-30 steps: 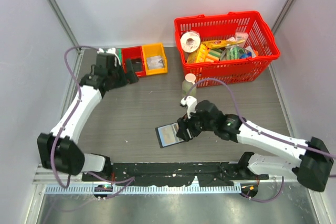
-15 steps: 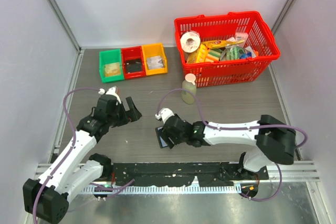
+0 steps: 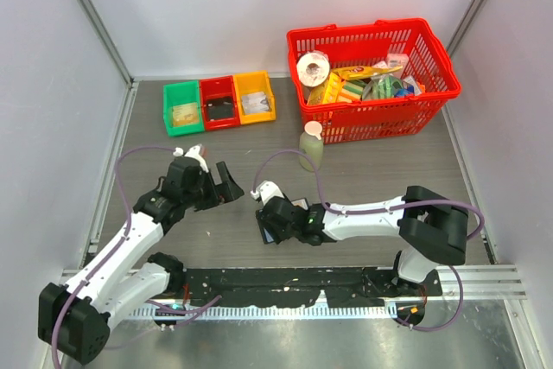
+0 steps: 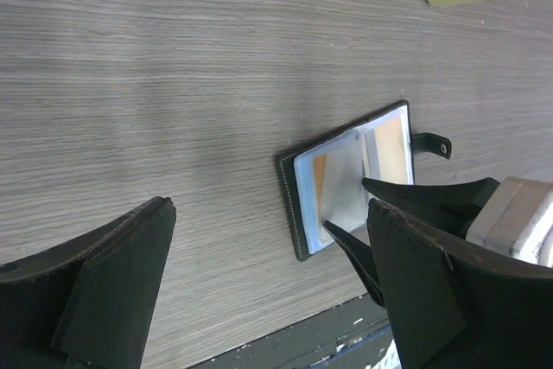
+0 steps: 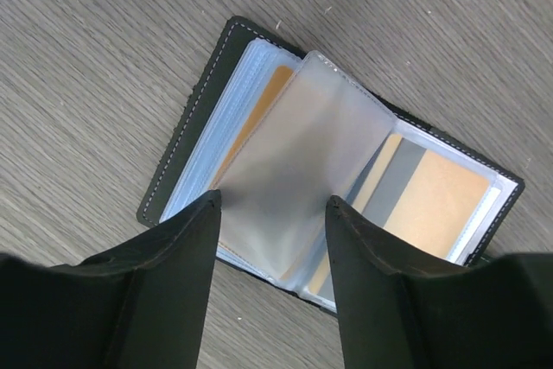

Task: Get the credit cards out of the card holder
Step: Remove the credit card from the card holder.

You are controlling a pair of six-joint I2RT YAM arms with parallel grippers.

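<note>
On the counter [image 3: 389, 170], our left pincer [image 4: 270, 209] hung wide open, left of the card holder [image 4: 350, 181]. Our right pincer [image 5: 272, 200], nearer, stood part-open straight above it, straddling a clear sleeve [image 5: 294, 170]; orange credit cards [image 5: 436, 205] sat sleeved inside.

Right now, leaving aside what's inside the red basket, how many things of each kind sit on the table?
Small open plastic bins (green bin, red bin, orange bin): 3
Red plastic shopping basket: 1
Pale green bottle with a light cap: 1
Open black folding card holder: 1
Orange cards showing in its sleeves: 2
Total: 8
</note>
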